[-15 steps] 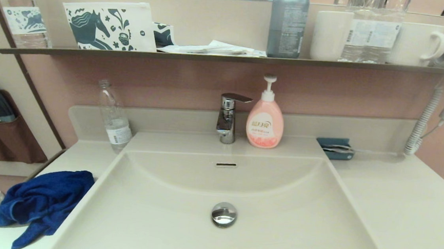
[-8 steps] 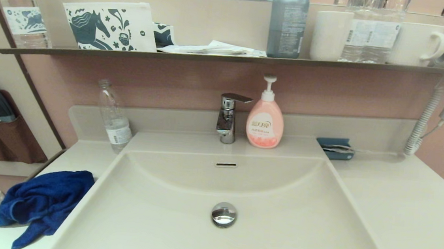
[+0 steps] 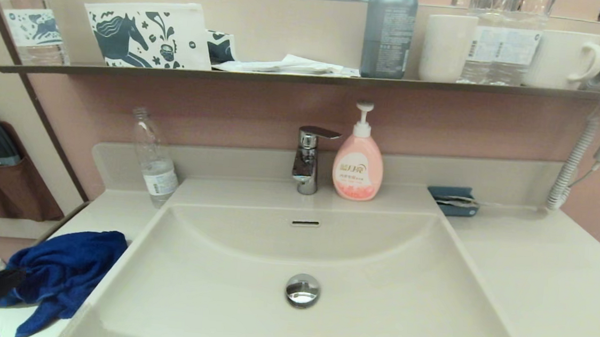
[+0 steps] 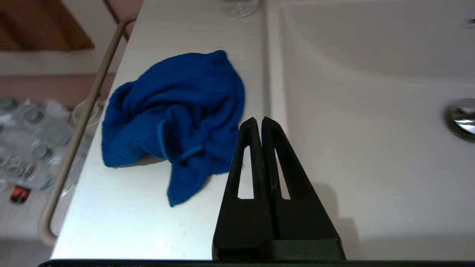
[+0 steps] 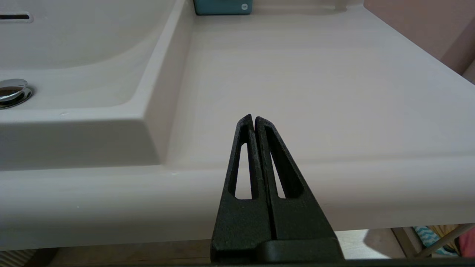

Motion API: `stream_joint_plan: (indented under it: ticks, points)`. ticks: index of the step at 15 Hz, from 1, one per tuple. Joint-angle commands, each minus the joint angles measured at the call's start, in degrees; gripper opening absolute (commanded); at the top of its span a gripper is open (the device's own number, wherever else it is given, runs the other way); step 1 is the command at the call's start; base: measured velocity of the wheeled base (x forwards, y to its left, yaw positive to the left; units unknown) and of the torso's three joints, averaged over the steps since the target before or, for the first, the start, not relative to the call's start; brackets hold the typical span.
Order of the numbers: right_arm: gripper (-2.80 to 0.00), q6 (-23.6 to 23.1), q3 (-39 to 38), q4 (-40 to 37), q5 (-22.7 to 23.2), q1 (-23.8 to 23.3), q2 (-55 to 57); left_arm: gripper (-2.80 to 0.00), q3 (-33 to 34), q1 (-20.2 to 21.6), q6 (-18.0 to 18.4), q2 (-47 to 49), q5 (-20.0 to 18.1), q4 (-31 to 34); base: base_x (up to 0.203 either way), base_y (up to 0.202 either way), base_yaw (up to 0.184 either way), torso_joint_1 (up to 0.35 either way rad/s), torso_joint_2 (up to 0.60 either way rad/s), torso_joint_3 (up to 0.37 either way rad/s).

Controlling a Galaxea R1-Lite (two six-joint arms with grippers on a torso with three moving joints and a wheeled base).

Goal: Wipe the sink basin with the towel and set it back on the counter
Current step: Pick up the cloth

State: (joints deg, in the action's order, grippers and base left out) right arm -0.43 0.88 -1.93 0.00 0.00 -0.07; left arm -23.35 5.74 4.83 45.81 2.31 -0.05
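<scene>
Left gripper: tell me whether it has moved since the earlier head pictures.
Yes. The left gripper has come into the head view's lower left corner, beside the towel on the counter; earlier it was out of view.

The head view looks forward and down from above the front of the sink basin point(image 3: 321, 309), taking in the whole basin, the counter point(image 3: 548, 284) on both sides, the tap point(image 3: 309, 158) and the shelf point(image 3: 307, 78) behind. The left wrist view looks from close behind the left gripper point(image 4: 258, 120), low over the counter, with the towel point(image 4: 174, 111) just beyond and beside the fingertips and the drain point(image 4: 462, 118) far to their other side. The right wrist view sits behind the right gripper point(image 5: 254, 118), at the counter's front edge, facing across it. All three share the basin and drain.
</scene>
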Motion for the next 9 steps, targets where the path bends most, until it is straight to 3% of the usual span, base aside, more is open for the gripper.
stream_joint_plan:
  ticks: [1, 3, 4, 6, 9]
  points:
    - [-2.8, -0.1, 0.0, 0.0, 0.0, 0.0, 0.1, -2.8, -7.9, 5.4, 1.9, 16.2, 0.2, 2.9, 0.0, 0.0, 0.0, 0.0, 0.0, 0.0]
    - [-2.8, 0.0, 0.0, 0.0, 0.0, 0.0, 0.1, -2.8, -12.2, 10.3, 7.0, 21.2, -1.1, 7.1, 0.0, 0.0, 0.0, 0.0, 0.0, 0.0]
    - [-2.8, -0.1, 0.0, 0.0, 0.0, 0.0, 0.1, 0.0, -13.6, 12.0, 9.3, 22.9, -2.1, 7.9, 0.0, 0.0, 0.0, 0.0, 0.0, 0.0]
    - [-2.8, 0.0, 0.0, 0.0, 0.0, 0.0, 0.1, 0.0, -17.1, 14.6, 12.3, 26.3, -2.0, 10.9, 0.0, 0.0, 0.0, 0.0, 0.0, 0.0]
    - [-2.8, -0.1, 0.0, 0.0, 0.0, 0.0, 0.1, 0.0, -28.6, 16.8, 12.1, 30.6, -1.5, 25.5, 0.0, 0.0, 0.0, 0.0, 0.0, 0.0]
